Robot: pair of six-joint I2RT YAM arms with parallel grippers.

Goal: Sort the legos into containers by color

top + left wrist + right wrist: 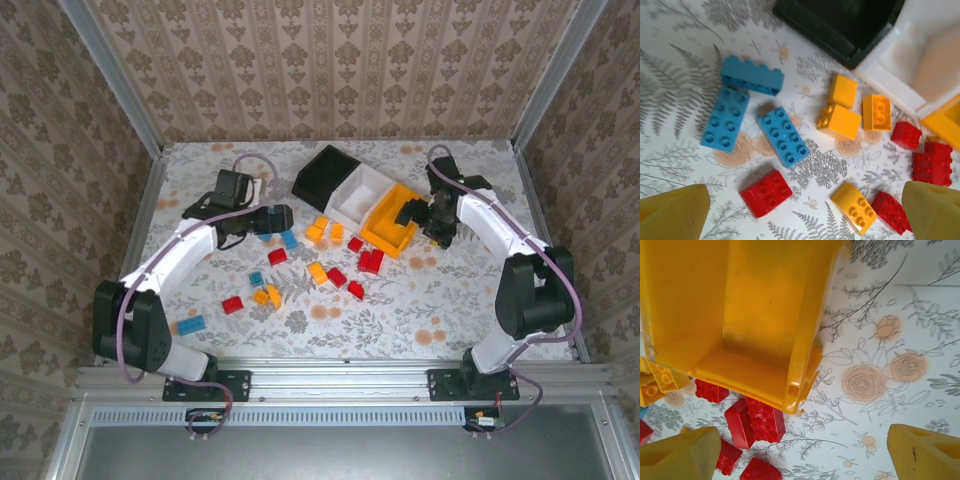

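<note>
left fingers (670, 212) apart | 3 blue legos (782, 136) clustered | 3 bins (355, 200)

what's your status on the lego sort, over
Left hand open above blue legos. Right hand open over orange bin, visible inside empty. Red legos crowd its near corner.

legos (318, 271) strewn mid-table, three bins (352, 200) packed side by side behind, open table (450, 295) near right
</note>
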